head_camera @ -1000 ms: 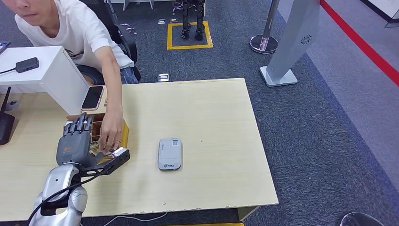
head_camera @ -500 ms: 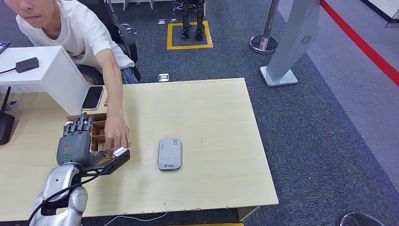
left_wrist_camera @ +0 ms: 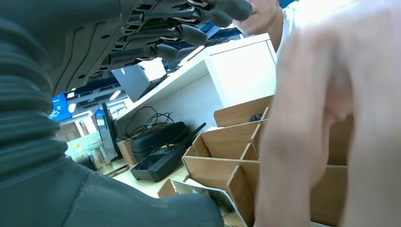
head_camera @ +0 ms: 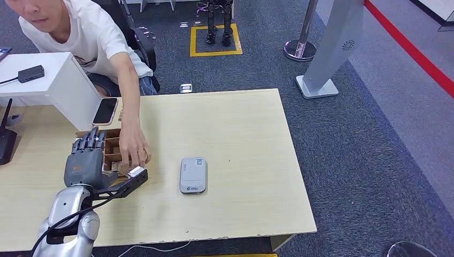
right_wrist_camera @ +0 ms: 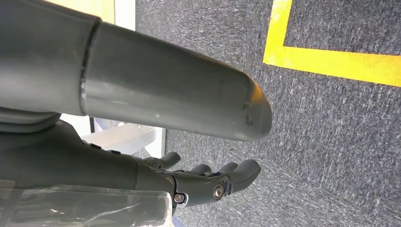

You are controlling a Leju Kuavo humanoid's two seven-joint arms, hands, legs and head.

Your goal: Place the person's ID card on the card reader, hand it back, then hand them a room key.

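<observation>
At the far left of the light wooden table (head_camera: 241, 128) stand a black device (head_camera: 6, 140) and a white box-shaped stand (head_camera: 53, 88), with a phone (head_camera: 105, 111) lying just beside the stand. The robot's left hand (head_camera: 84, 160) hovers over the wooden compartment box (head_camera: 110, 147), its fingers stretched straight and a little apart, holding nothing; in the left wrist view the same fingers (left_wrist_camera: 189, 21) reach out above the box's wooden dividers (left_wrist_camera: 227, 151). Just to its right a person in a white shirt (head_camera: 91, 32) reaches an arm down, and the person's hand (head_camera: 134, 151) rests on the box's near right corner, close to the robot's thumb; whether it holds a card cannot be told. Further right, the grey card reader (head_camera: 193, 174) lies flat on the table with nothing on top. The right hand (right_wrist_camera: 208, 182) hangs over the grey carpet (right_wrist_camera: 331, 142), its fingers stretched open and holding nothing.
</observation>
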